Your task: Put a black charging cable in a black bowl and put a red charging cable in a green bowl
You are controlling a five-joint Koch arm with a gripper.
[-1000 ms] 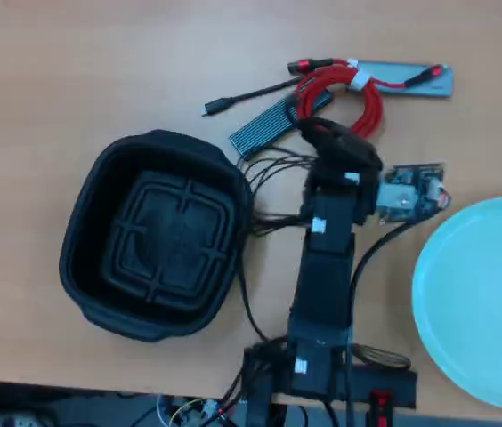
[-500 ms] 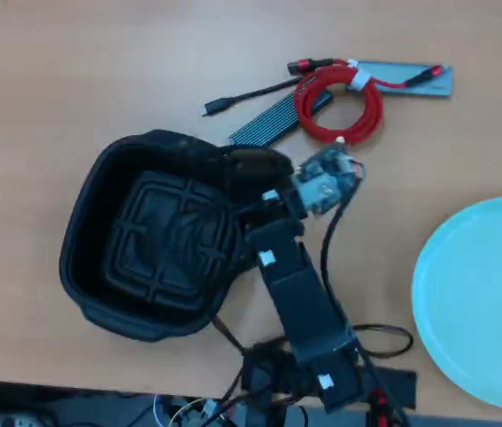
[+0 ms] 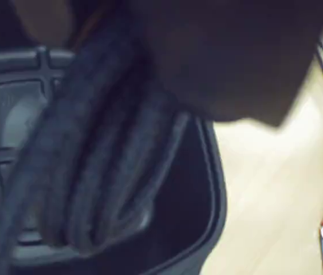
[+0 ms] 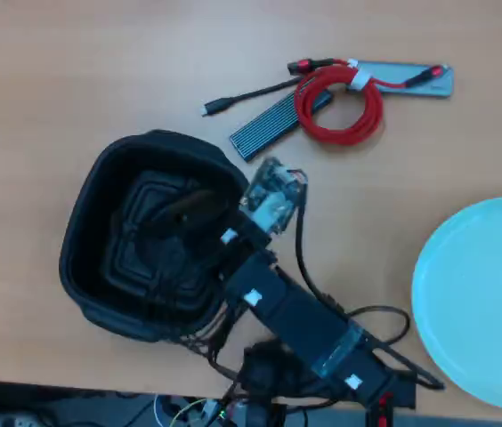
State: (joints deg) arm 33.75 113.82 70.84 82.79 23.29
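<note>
My gripper hangs over the inside of the black bowl, shut on the black charging cable. In the wrist view the cable's blurred dark strands hang from under the gripper down over the bowl's patterned floor, and the bowl rim curves past on the right. The red charging cable lies coiled on the table at the top right of the overhead view, well clear of the arm. The green bowl sits at the right edge with nothing in it.
A grey ribbed box with a straight black lead lies just above the black bowl. A flat grey bar lies under the red cable's plug end. The arm's base and loose wires sit at the bottom edge.
The arm has swung left from beside the red cable to above the black bowl, carrying the black cable with it. The red cable and both bowls have stayed put.
</note>
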